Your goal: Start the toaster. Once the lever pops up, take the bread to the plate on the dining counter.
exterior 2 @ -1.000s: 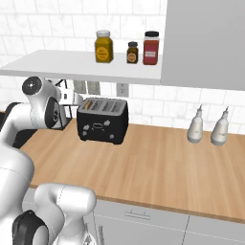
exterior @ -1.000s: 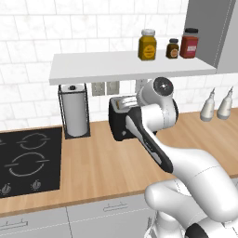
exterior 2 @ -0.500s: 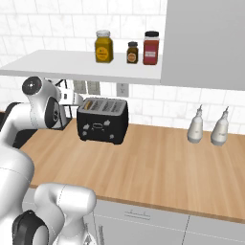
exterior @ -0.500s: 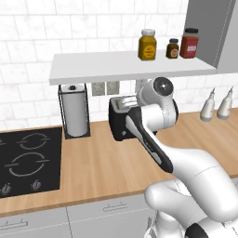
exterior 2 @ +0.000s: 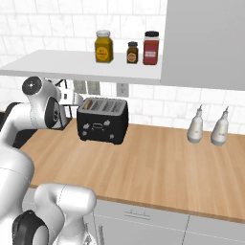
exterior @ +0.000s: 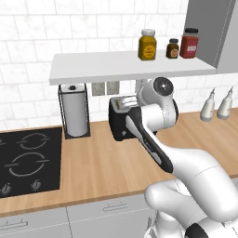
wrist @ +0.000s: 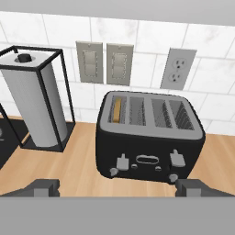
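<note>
The toaster (wrist: pixel 149 137) stands on the wood counter (wrist: pixel 78 156) against the tiled wall, straight ahead of the gripper (wrist: pixel 117 187) and a little below it in the hand view. Its long axis runs crosswise to the approach, so its front faces the hand. The gripper is spread wide and holds nothing. The bread (wrist: pixel 117 109) sits edge-up in the leftmost slot. The lever (wrist: pixel 122 163) below that slot lies almost on the gripper's centre line, so the coming move probably calls for a forward and downward reach.

Caged paper towel roll (wrist: pixel 33 98), perhaps three shelf jars (exterior 2: pixel 128 48)
</note>
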You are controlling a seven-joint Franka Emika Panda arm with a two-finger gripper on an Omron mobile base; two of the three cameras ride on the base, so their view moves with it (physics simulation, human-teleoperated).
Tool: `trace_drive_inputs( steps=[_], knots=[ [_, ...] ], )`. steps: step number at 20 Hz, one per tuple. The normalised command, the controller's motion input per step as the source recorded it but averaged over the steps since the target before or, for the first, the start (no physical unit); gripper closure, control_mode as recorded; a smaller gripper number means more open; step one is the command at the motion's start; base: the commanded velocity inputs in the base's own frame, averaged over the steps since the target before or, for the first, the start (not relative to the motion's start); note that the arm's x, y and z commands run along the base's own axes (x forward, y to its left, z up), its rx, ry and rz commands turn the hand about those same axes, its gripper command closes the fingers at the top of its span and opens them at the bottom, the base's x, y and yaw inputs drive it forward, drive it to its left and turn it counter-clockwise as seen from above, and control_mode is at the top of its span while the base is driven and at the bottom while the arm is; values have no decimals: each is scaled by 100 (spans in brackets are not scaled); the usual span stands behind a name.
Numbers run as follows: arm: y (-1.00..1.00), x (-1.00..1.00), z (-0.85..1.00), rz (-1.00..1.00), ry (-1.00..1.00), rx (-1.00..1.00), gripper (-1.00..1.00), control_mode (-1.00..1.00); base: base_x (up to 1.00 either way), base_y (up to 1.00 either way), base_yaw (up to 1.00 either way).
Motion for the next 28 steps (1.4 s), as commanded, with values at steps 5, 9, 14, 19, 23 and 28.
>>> trace_drive_inputs(
  steps=[5, 9, 14, 19, 23, 28],
  knots=[
    [0, 0, 0, 0, 0, 0, -100, -100, 0, 0, 0],
    [0, 0, 0, 0, 0, 0, -100, -100, 0, 0, 0],
    [0, 0, 0, 0, 0, 0, -100, -100, 0, 0, 0],
    [0, 0, 0, 0, 0, 0, -100, -100, 0, 0, 0],
    [0, 0, 0, 0, 0, 0, -100, -100, 0, 0, 0],
    [0, 0, 0, 0, 0, 0, -100, -100, 0, 0, 0]
  ],
)
